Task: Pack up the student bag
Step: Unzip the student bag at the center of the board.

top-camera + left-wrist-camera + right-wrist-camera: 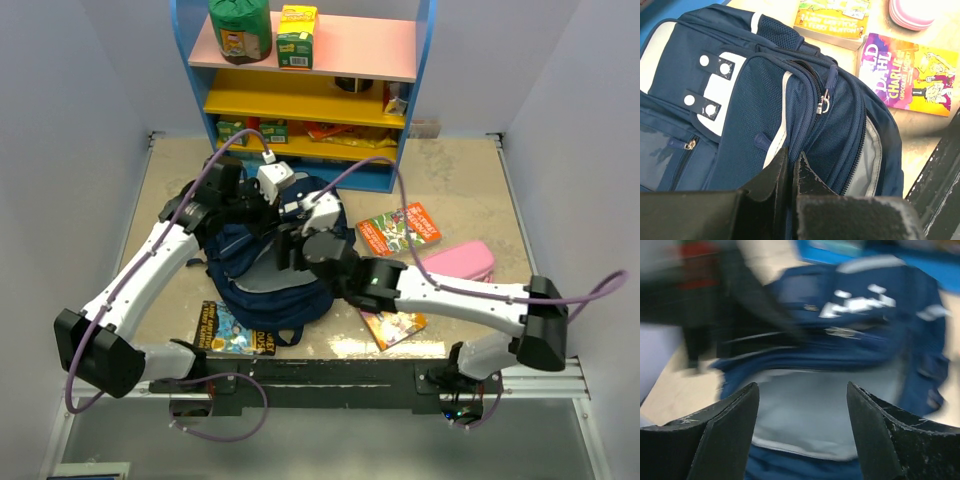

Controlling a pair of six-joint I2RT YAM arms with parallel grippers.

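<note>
The student bag (262,280), navy with grey-white patches, lies in the middle of the table with its top toward the shelf. In the left wrist view its zip pull (825,102) hangs beside the open main compartment, and the pale grey lining (871,150) shows. My left gripper (790,161) is shut on a fold of the bag's blue fabric at the edge of that opening. My right gripper (802,386) is open and empty, hovering just over the grey lining (805,415). That view is motion-blurred. From above, both grippers meet over the bag, left gripper (258,212) and right gripper (288,246).
Books lie around the bag: one at its right (398,228), one under the right arm (393,325), one at the front left (232,330). A pink pencil case (460,262) lies to the right. A coloured shelf (300,90) with cartons stands at the back.
</note>
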